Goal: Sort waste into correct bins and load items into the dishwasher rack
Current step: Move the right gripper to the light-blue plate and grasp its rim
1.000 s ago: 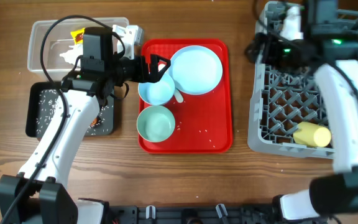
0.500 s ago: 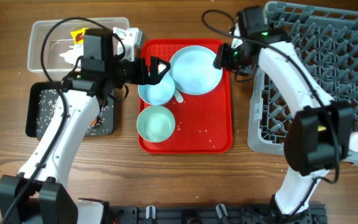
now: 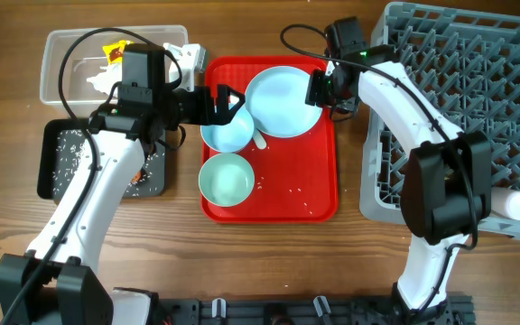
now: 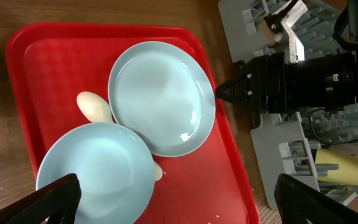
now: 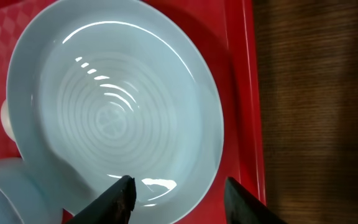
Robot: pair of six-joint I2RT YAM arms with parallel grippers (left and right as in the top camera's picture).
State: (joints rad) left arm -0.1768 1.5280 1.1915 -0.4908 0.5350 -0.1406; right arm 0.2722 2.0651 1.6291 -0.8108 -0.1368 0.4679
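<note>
round light blue plate [image 3: 284, 101] flat on red plastic tray [image 3: 319, 181], right gripper [image 5: 179, 188] fingers apart astride its rim, not clamped, left gripper [image 3: 233, 97] spread wide above 1 light blue bowl [image 3: 227, 133] beside plate

No legible text, labels, numbers anywhere; print on yellow wrapper [image 3: 113, 52] too small to read.
</note>
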